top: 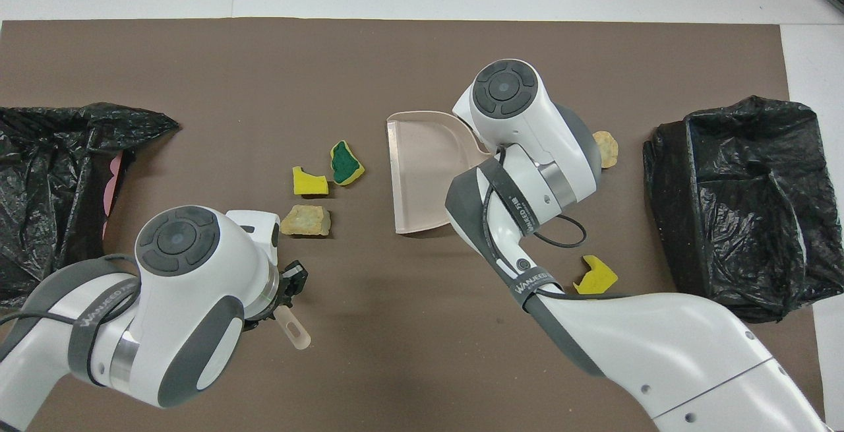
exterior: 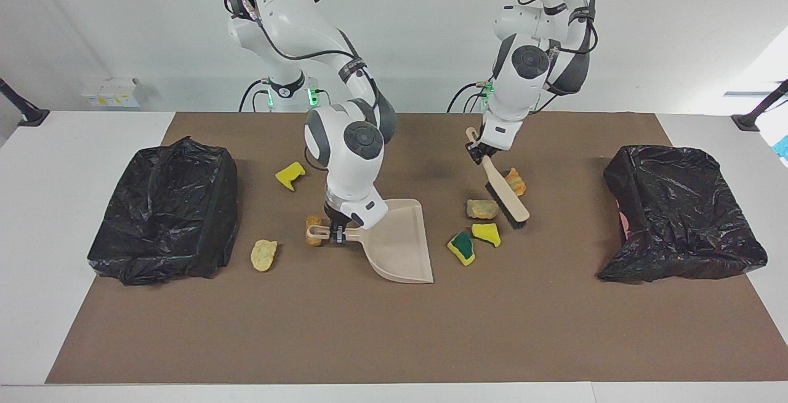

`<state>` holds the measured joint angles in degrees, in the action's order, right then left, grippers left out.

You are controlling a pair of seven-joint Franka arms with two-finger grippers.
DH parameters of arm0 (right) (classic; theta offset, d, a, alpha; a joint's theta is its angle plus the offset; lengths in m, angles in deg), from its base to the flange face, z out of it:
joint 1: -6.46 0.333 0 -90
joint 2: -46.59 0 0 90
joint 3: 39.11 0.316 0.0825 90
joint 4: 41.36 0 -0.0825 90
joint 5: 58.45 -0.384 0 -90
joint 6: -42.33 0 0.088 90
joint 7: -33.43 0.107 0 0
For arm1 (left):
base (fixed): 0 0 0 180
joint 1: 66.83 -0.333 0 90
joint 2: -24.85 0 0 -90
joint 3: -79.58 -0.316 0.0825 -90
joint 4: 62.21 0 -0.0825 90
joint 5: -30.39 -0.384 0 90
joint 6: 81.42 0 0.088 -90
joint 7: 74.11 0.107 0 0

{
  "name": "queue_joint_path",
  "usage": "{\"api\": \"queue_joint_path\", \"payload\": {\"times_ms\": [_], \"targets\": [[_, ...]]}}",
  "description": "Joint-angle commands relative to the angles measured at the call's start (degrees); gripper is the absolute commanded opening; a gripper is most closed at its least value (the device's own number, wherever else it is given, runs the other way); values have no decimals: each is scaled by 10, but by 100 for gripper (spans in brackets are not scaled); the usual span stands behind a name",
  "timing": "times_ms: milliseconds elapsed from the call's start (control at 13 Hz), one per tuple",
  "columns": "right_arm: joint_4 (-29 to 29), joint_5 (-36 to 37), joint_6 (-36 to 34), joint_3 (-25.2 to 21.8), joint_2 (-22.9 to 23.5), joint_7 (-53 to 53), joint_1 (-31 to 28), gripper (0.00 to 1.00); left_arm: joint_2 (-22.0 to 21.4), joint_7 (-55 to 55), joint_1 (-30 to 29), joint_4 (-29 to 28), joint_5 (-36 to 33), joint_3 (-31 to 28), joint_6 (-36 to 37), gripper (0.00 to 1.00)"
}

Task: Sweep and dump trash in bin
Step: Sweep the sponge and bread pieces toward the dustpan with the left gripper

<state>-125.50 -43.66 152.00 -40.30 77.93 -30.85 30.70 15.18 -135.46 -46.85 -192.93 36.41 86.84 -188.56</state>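
**Scraps Lay on the Brown Mat Between Two Bins**

The trash was small, soft-looking bits. A yellow sponge piece (exterior: 290, 176) lay by itself, closer to the robots than the dustpan (exterior: 397, 244). A pale yellow lump (exterior: 264, 255) lay near the black-bagged bin (exterior: 161, 212) at the right arm's end of the table. A tan lump (exterior: 314, 230) sat right by the dustpan's handle. By the brush (exterior: 505, 195) were four more: an orange-streaked lump (exterior: 516, 181), a tan lump with green on it (exterior: 482, 208), a yellow sponge bit (exterior: 486, 234) and a green-topped yellow sponge bit (exterior: 461, 248).

The dustpan was beige and had nothing in it. The other bin (exterior: 680, 212), at the left arm's end, also had a black bag. What was inside the two bins could not be seen.

The right gripper (exterior: 336, 234) was clenched on the dustpan's handle, and the pan rested on the mat. The left gripper (exterior: 478, 154) was clenched on the brush's handle. The brush hung slanted, with its bristles down beside the orange-streaked lump and the tan lump with green.
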Motion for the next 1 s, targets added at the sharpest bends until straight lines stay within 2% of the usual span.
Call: {"api": "queue_joint_path", "payload": {"times_ms": [0, 231, 539, 771, 925], "targets": [[6, 3, 4, 5, 6, 14, -6, 0, -70, -17, 16, -94, -7, -2, -3, 0], [1, 2, 12, 5, 6, 14, -7, 0, -64, -10, 33, -140, -7, -2, -67, 0], [-1, 2, 16, 4, 6, 15, -7, 0, -25, 71, 27, -122, 14, -2, -179, 0], [-1, 1, 19, 4, 6, 20, -10, 0, 26, 204, 25, -82, 53, -3, -203, 0], [-3, 1, 18, 4, 6, 21, -10, 0, 42, 247, 16, -67, 72, -3, -227, 0]]}}
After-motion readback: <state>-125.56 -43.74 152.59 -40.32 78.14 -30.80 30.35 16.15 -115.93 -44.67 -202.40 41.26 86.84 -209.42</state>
